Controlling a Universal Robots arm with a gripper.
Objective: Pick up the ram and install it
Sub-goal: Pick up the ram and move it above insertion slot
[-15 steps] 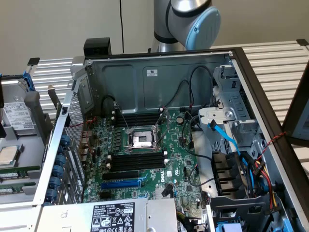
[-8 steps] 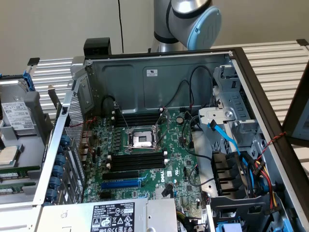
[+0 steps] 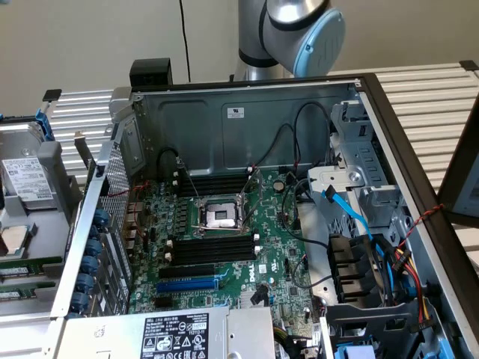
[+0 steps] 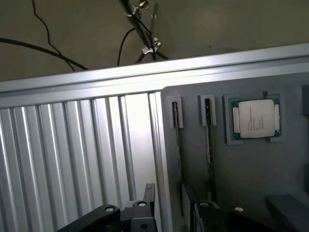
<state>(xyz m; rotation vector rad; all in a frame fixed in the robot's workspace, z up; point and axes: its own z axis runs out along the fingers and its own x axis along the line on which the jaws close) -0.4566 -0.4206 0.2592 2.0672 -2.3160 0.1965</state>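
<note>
Over tray point(image 4: 241, 183): gripper point(image 4: 170, 209) hangs close above the grey holder, aligned with one groove.
Fingers point(image 4: 149, 194): spread wide, holding nothing. One stands on each side of the ram's line.
Ram point(image 4: 176, 145): stands on edge in a narrow tray groove, thin green edge up, not yet gripped.
Second stick point(image 4: 208, 145): in the next groove, just beside the ram.
CPU point(image 4: 255, 118): seated in its own tray pocket, beyond the second stick.
Arm point(image 3: 292, 34): in the exterior view, at 12 o'clock of the case point(image 3: 224, 105), behind its rear wall.
Slots point(image 3: 213, 247): black, apparently empty, at 6 o'clock of the socket point(image 3: 221, 215). More lie at 12 o'clock.
Step in hand: judged to be the approach to the grasp.
Technique: centre the ram between the fingers. Keep them parallel to its flat faces. Descend straight. Grip near mid-length so the stick hangs level.
Caution: the finger on the neighbour's side has little room. Any skew could nudge the second stick or jam the ram in its groove.
</note>
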